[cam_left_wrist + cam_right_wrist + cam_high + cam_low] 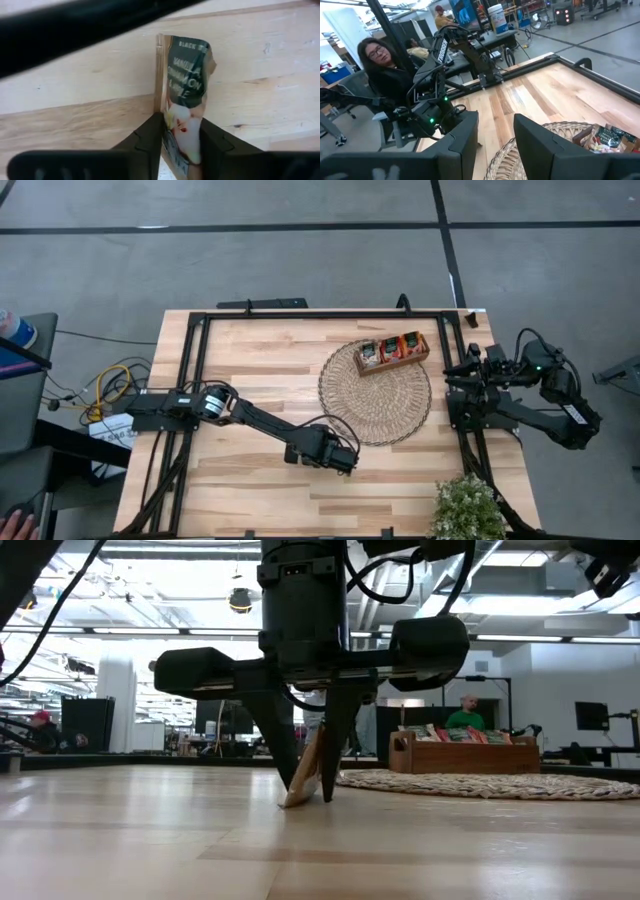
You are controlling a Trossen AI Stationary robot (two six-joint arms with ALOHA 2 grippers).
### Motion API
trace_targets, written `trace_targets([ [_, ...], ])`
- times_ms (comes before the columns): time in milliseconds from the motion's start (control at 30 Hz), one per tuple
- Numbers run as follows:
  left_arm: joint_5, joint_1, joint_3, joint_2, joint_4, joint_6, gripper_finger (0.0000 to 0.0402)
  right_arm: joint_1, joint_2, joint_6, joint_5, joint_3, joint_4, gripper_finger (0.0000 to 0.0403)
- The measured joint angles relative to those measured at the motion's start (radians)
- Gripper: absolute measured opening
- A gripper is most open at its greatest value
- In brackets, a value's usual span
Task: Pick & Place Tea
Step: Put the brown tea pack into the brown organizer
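Tabletop [250,350]: wooden tray [392,352] holds sachets; left tool [310,795] is closing on one tea sachet [184,95].

On the table [260,350], the wooden tray [392,352] sits on the far part of the wicker mat [375,392], sachets standing inside it. Left of the mat's near edge — on bare boards — the left gripper [345,460] is closing on one tea sachet [184,95]. The right gripper [455,369] hangs right of the mat — a plant [468,508] at the near right corner.

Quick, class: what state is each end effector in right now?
Left end effector: closing on a tea sachet at the table.
Right end effector: open, holding nothing.
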Motion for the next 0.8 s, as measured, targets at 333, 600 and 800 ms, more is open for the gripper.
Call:
trace_targets([
  [333,-0.1,0.0,0.001,-0.059,-0.012,0.055,0.0044,0.0,0.027,0.059,-0.003,0.0,0.0,0.0118],
  [600,-0.229,0.006,0.009,-0.114,-0.021,0.202,0.0007,0.002,0.193,0.112,-0.063,0.0,0.011,0.0117],
  [800,-0.311,0.029,0.101,-0.117,-0.13,0.39,0.0007,0.002,0.383,0.107,-0.316,0.0,0.148,0.0118],
])
